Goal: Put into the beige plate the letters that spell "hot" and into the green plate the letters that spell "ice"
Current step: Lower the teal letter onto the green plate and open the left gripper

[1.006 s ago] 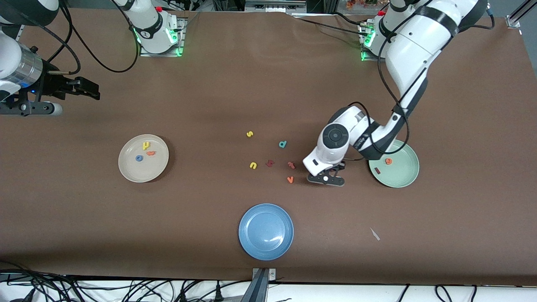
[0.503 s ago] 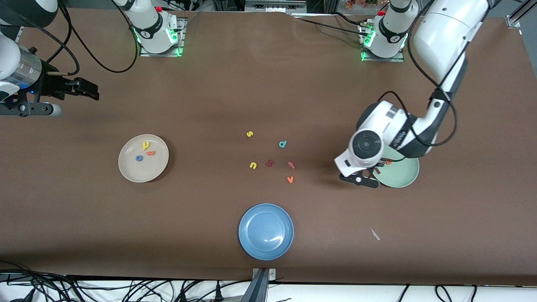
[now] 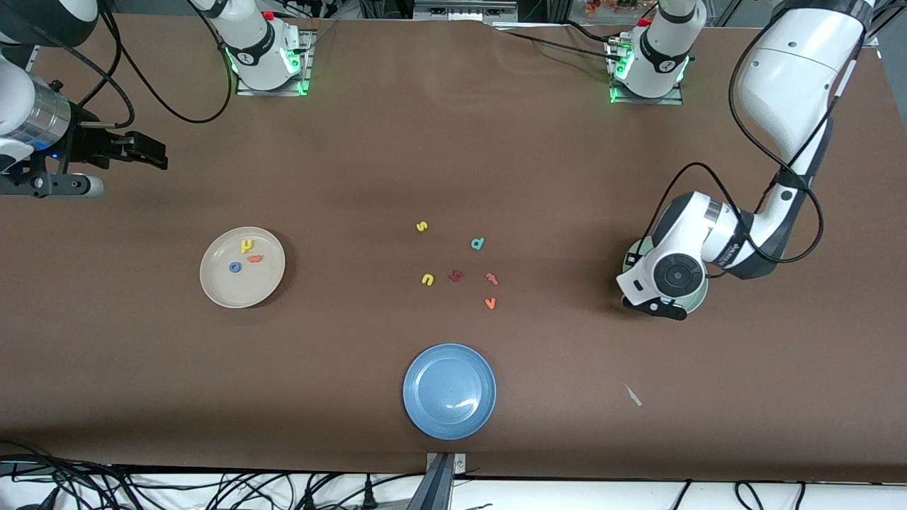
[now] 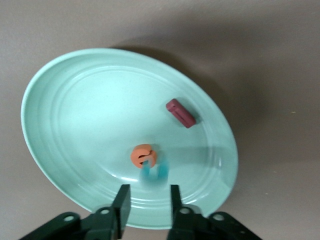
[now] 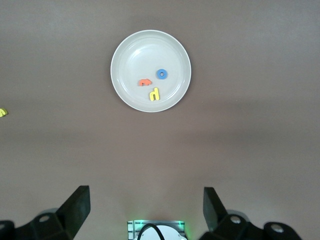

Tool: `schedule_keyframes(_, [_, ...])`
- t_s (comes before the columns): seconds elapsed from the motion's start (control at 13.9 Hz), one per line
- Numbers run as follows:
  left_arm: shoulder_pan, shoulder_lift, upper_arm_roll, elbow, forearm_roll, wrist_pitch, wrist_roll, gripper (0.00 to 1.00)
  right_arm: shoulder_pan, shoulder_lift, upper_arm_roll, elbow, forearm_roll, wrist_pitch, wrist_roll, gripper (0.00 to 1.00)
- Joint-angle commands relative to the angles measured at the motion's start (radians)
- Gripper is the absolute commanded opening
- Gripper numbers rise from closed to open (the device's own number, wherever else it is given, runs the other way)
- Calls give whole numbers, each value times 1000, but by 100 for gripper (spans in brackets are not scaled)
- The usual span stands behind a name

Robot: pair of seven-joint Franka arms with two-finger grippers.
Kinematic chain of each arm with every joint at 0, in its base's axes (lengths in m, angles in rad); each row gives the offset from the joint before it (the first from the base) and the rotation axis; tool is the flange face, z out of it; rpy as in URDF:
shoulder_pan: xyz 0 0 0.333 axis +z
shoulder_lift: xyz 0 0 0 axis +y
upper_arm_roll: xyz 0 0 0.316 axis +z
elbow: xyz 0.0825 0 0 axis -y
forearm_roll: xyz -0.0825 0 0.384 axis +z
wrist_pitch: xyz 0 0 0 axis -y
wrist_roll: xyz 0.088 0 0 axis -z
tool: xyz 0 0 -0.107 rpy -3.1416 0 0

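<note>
Left gripper (image 4: pixel 148 200): over the part of the green plate (image 4: pixel 75 100) that lies farther from the front camera, pointing down. The jaws are parted a little with nothing between them. The teal c (image 4: pixel 152 172) is just off the fingertips, above the plate floor. I cannot tell whether it has landed or is in mid-drop. Judgement: this is the release step. The gripper is low over the plate so that the light foam letter lands inside the rim rather than bouncing out.

In the green plate: the orange e (image 4: pixel 143 154) is touching or nearly touching the c. The dark red i (image 4: pixel 180 113) lies apart from them, closer to the rim. With the c in, "ice" looks complete.

Right gripper (image 5: pixel 147 210): waiting high over the tabletop at the right arm's end, jaws spread wide and holding nothing. Its wrist view looks down on the beige plate (image 3: pixel 220 287).

In the beige plate: the yellow h (image 3: pixel 246 246), orange t (image 3: pixel 254 258) and blue o (image 3: pixel 234 267) are grouped close together. "hot" appears done.

Spare letters (image 3: pixel 455 275) are scattered mid-tabletop between the two plates and are not needed. The blue plate (image 3: pixel 449 375) is nearer the front camera and unused.

Judgement: once the c settles, the task is essentially finished. The risk is the c clinging to a finger.
</note>
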Motion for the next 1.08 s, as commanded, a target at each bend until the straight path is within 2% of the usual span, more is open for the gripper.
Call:
schedule_keyframes(0.0, [-10,-16,-29,3,12,-6,7,100,3,12,-4,30,13,-22,11,100])
schedule_keyframes(0.22, [7,-50,-124,27,-30,-12,5,100,3,12,-6,30,13,-22,11,100])
schedule_keyframes(0.36, [5,-112,-144,35,-142,-43,5,100,3,14,-6,30,13,-22,12,100])
schedule_keyframes(0.57, [-2,-270,-154,40,-173,-110,3,100,3,12,-6,30,13,-22,12,100])
schedule_keyframes(0.72, [-1,-344,-155,99,-176,-147,5,100,3,14,-6,30,13,-22,11,100])
schedule_keyframes(0.86, [5,-361,-152,213,-175,-215,8,100,3,14,-6,30,13,-22,11,100])
schedule_keyframes(1.01, [10,-364,-146,276,-176,-261,28,100,3,15,-6,30,13,-22,11,100])
